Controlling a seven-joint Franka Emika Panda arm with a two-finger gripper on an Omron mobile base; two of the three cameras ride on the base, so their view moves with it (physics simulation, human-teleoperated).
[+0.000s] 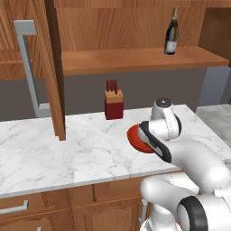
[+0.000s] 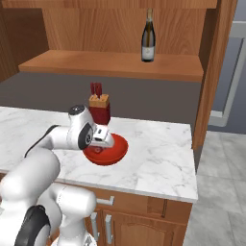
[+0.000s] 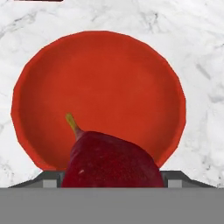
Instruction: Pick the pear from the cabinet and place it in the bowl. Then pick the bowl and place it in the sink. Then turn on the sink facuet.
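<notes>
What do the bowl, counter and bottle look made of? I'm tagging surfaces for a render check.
The bowl looks like glazed ceramic or plastic: plain red with a soft sheen. The counter looks like polished marble: white with grey veins. The bottle looks like dark glass, with highlights and a pale label.

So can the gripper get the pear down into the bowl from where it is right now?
Probably yes: the gripper holds the pear directly above the bowl, with nothing between them.
</notes>
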